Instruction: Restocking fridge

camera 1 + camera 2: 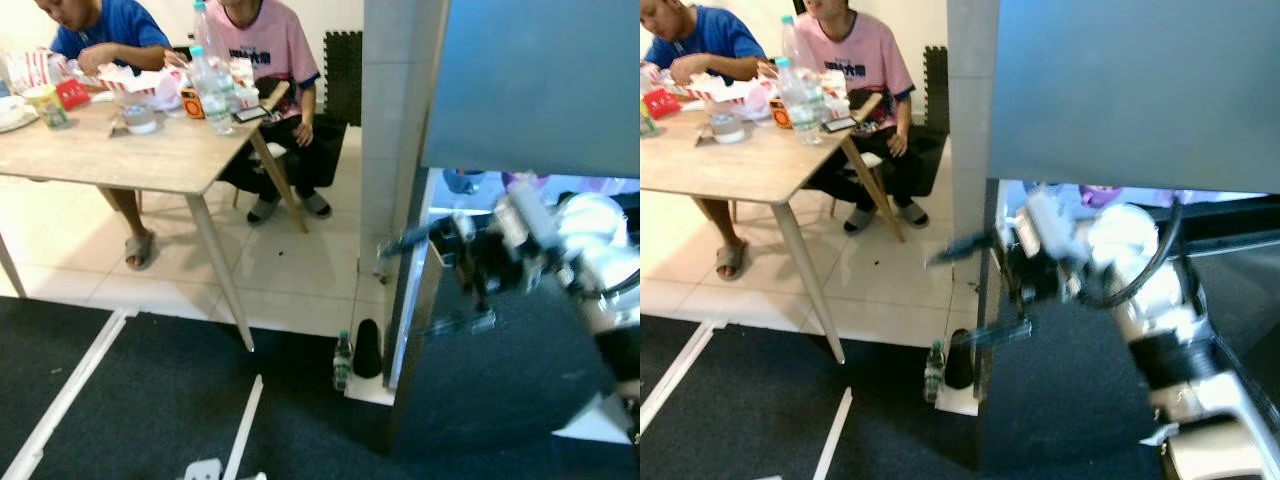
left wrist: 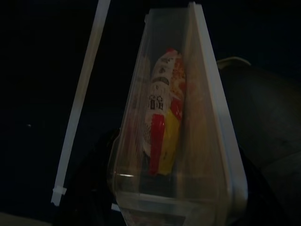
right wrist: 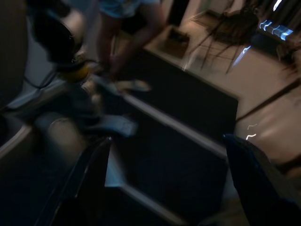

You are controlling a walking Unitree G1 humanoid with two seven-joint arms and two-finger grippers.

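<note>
Sitting at the pale wooden table [image 1: 150, 150] on the left, two people eat among clear plastic bottles [image 1: 212, 85]. Left gripper's fingers cannot be told; its wrist view shows a clear plastic container [image 2: 181, 136] holding a red-and-yellow packet [image 2: 164, 122]. Right gripper [image 1: 440, 280], fingers spread wide and empty, reaches at the edge of the grey fridge door [image 1: 530, 90], ajar.

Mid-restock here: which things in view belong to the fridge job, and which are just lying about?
Job: fridge; right hand, open at its door edge; clear container with a food packet, close before the left wrist.
Lying about: small bottle on the floor by the fridge; table with water bottles; two seated people.
</note>
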